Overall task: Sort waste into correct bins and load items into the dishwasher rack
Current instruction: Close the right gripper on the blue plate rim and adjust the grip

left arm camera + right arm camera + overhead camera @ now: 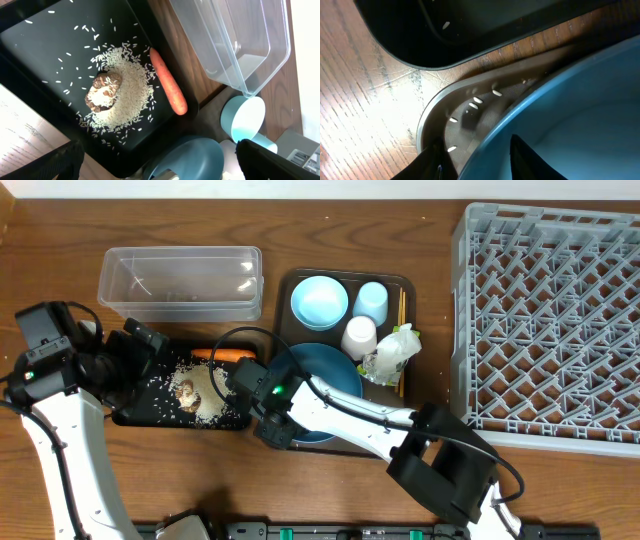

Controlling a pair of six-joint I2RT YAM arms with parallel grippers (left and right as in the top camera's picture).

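Fingers (431,162) of our right tool (474,159) stand on either side of the rim of the large dark blue bowl (580,110), one outside and one inside. We cannot tell whether they pinch the rim or only straddle it. The bowl sits at the corner of the dark brown serving tray (465,125) nearest the shallow black rectangular tray (40,50), and a few loose white rice grains (476,101) lie beneath its edge.

Our left tool (157,147) is spread wide and holds nothing, hanging above the black tray. On that tray we see a heap of rice with the small brown food lump (103,90) on it. The orange carrot (168,81) lies just beside the heap. The clear rectangular plastic tub (235,45) stands just beyond on the wooden surface (60,240).

The crumpled white-silver-green wrapper (392,352) lies on the serving tray beside the white cup (359,337); its print is too small for us to read. The large grey plastic dishwasher rack (550,320) stands well apart on the right.
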